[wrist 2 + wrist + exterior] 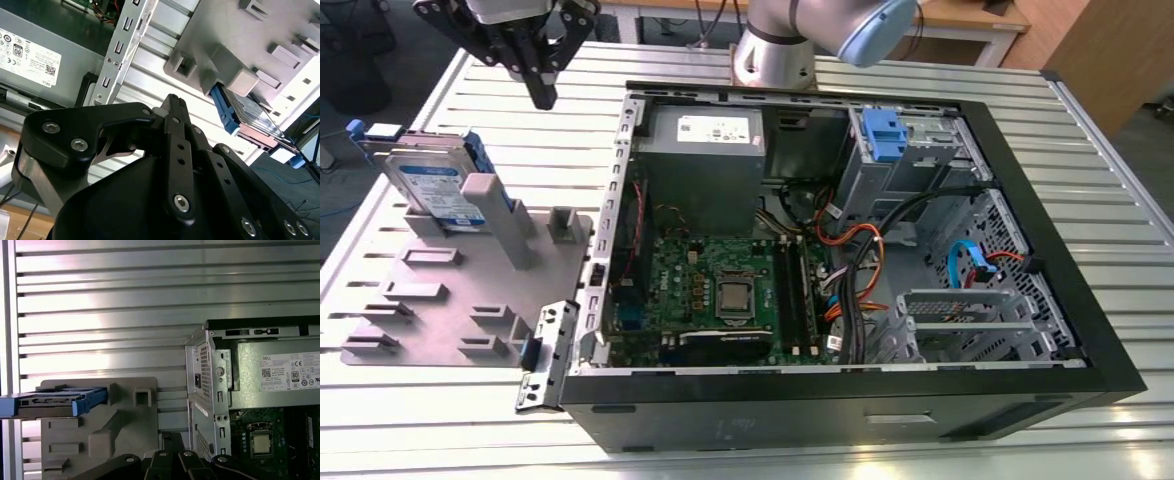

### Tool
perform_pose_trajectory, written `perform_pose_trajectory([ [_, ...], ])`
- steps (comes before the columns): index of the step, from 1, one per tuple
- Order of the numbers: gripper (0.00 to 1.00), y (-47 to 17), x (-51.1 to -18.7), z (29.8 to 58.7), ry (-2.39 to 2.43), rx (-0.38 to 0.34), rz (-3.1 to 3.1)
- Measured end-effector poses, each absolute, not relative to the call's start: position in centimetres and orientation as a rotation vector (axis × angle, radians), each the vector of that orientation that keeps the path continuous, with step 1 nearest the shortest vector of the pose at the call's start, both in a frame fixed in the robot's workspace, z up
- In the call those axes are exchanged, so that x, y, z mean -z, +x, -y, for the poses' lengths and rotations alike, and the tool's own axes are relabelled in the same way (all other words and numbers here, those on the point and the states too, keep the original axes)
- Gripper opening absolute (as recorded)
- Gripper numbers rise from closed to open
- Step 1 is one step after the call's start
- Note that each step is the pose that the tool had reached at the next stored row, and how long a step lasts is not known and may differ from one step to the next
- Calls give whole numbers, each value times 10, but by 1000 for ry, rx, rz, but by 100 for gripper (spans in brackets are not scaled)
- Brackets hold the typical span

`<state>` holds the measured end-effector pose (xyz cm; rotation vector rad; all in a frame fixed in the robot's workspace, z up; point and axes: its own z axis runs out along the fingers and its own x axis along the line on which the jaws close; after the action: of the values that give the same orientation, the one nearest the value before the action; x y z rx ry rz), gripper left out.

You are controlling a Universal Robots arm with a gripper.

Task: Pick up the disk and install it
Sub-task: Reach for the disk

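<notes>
Disk stands on edge in grey holder, exterior view's left, untouched. My gripper hovers above, a little to its right, claw clenched on nothing. Open case further right. Risk I judge: descending clenched, fingers strike disk edge and tip it.

I am working in a robotics lab, at a computer-assembly station.

My arm's base is standing on a slotted aluminium worktop. An opened desktop computer case is lying there on its side, with boards and cables showing. Beside it a grey moulded fixture plate is holding the disk on edge, and wooden furniture is standing behind.
</notes>
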<state>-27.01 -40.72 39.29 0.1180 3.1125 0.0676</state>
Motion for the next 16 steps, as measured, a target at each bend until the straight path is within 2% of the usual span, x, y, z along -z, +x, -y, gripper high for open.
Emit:
perform_pose_trajectory([
  [16,11,-290,-393,409,118,-68,-3113],
])
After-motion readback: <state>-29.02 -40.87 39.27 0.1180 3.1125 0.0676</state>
